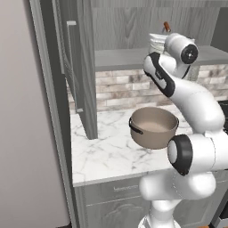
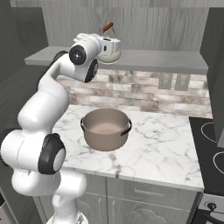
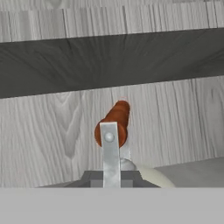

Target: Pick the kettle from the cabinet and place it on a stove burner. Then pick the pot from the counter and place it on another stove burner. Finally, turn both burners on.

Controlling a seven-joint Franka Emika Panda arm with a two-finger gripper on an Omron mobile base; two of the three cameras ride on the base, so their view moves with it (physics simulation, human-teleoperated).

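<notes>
I take the pot (image 2: 105, 128) as my landmark and go from the left; left of it and above stands the cabinet (image 1: 84, 67), its dark doors swung open, its grey shelf running across above the pot; one cabinet, two doors that I can count. The pot itself sits on the counter (image 2: 162, 144), untouched, one only, two black loop handles. Above the pot, on that shelf, is the kettle (image 2: 108, 49), one of it; my gripper (image 2: 107, 43) is at its arched handle, jaws drawn narrow, and from the hand view I judge them shut on the metal handle just beneath the reddish-brown bar (image 3: 114, 122), though the contact itself is partly hidden. So the step in hand, I judge, is the first: getting the kettle out of the cabinet. Next calls for lifting clear of the shelf, drawing back past the shelf edge, then carrying right, beyond the pot, to the stove burners (image 2: 217, 162); two white rings are partly in view there at the frame edge.
</notes>
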